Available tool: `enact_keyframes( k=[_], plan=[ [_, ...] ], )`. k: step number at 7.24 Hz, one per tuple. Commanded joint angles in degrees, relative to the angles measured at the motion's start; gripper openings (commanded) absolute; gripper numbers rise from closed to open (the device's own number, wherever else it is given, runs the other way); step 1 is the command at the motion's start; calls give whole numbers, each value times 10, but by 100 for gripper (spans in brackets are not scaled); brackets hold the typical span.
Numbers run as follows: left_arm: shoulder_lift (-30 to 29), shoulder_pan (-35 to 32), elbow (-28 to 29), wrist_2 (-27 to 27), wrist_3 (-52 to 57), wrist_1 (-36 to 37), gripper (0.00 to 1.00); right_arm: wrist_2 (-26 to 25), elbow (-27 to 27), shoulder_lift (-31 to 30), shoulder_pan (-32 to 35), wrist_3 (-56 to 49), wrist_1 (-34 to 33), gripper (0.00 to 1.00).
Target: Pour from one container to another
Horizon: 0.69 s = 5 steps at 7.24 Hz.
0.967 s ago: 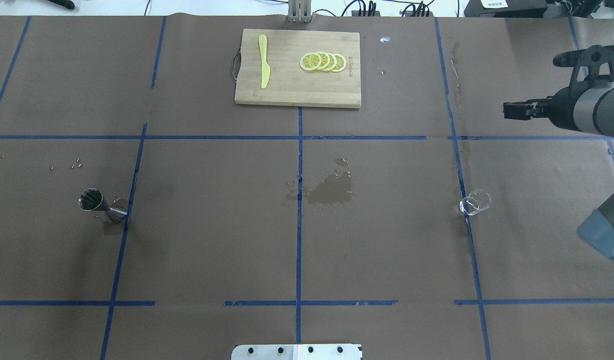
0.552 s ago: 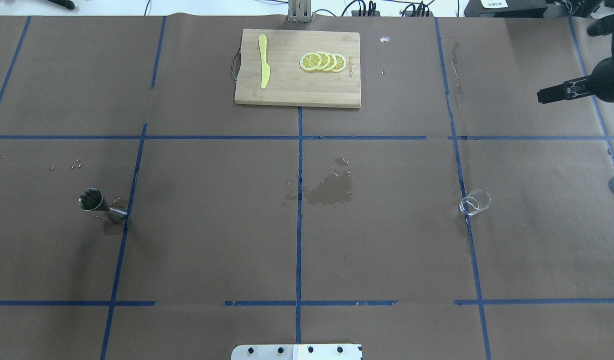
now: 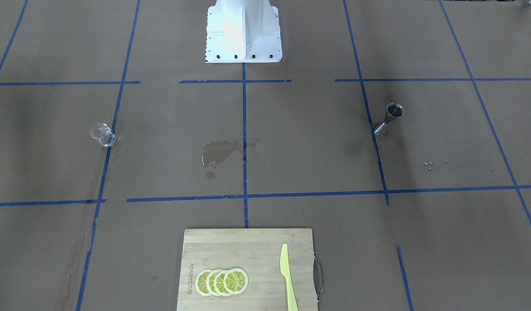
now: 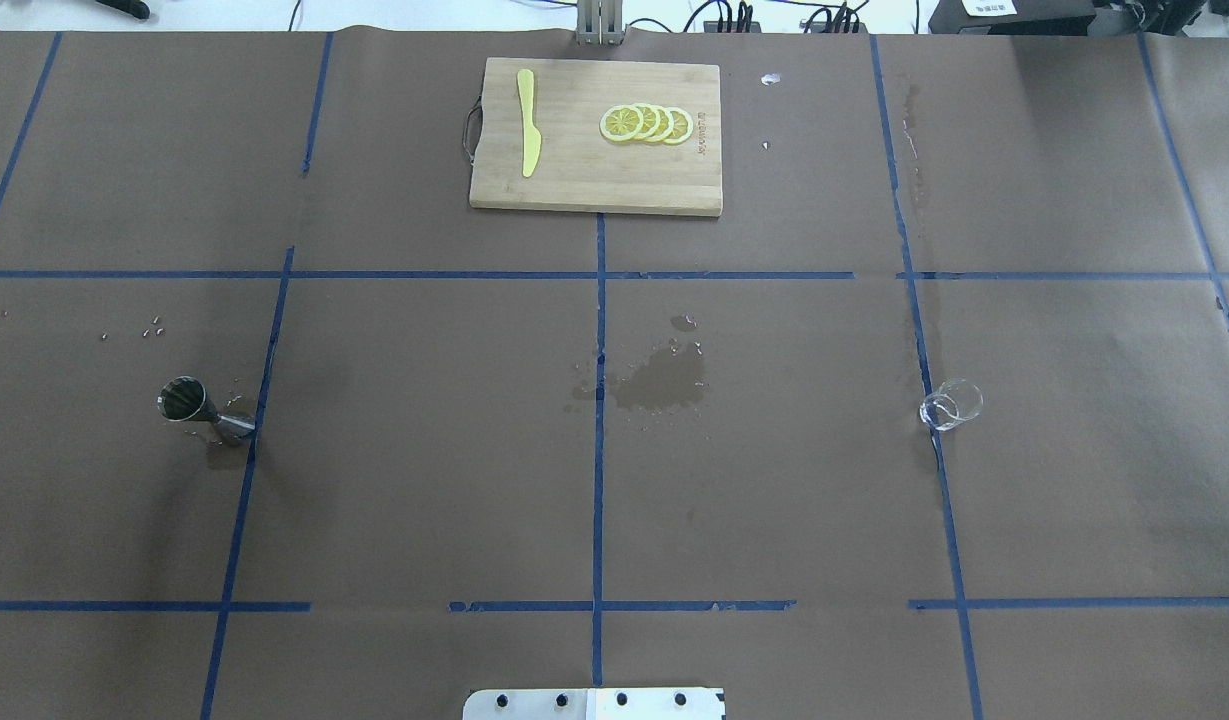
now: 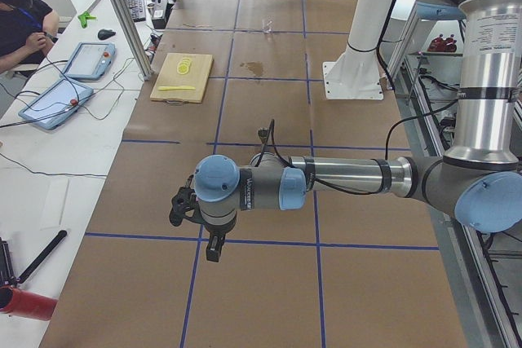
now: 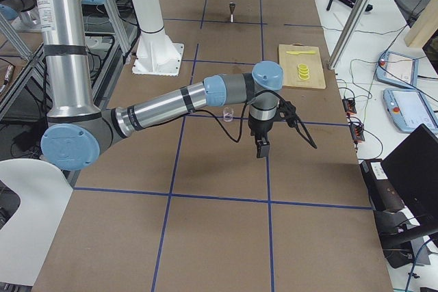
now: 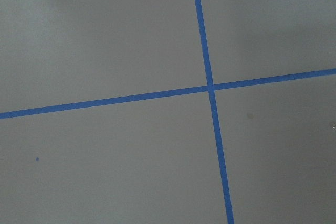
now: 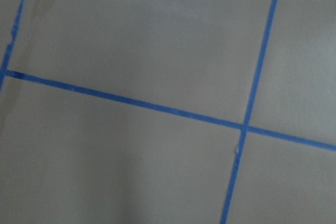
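I have both vessels standing on the brown paper table (image 4: 424,480), and neither arm is near them. The steel jigger (image 4: 202,412) stands upright on the robot's left side, its base touching a blue tape line (image 4: 242,500), with a small damp mark under it. The clear cup (image 4: 951,405) stands on the robot's right side, also against a tape line. The two are well apart, with a dark wet patch (image 4: 659,385) on the paper between them.

The left gripper (image 5: 214,248) hangs fingers-down above a tape crossing toward the table's left end, outside both the overhead and front-facing views. The jigger is well away from it, further in toward the middle. The right gripper (image 6: 261,147) hangs the same way toward the right end. From the right side camera, the cup (image 6: 228,113) sits beyond its forearm, clear of the fingers, and the jigger (image 6: 233,10) is small at the far end. Both wrist cameras give me only bare paper and crossed tape. Since I see each gripper from one side camera only, I cannot tell how wide either set of jaws stands, and nothing shows in either one.

At the operators' edge lies a bamboo cutting board (image 4: 594,185) with a yellow plastic knife (image 4: 528,125) and a fan of lemon slices (image 4: 646,123).
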Motion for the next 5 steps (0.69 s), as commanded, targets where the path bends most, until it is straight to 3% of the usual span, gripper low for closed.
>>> enact_keyframes(
  k=[1, 3, 5],
  plan=[
    [1, 0, 0, 0, 1, 0, 100, 32, -4, -83, 40, -47, -7, 100],
    [1, 1, -1, -1, 1, 2, 100, 36, -15, -121, 44, -44, 1, 100],
    [0, 1, -1, -1, 1, 1, 100, 37, -20, -113, 44, -43, 20, 100]
  ],
)
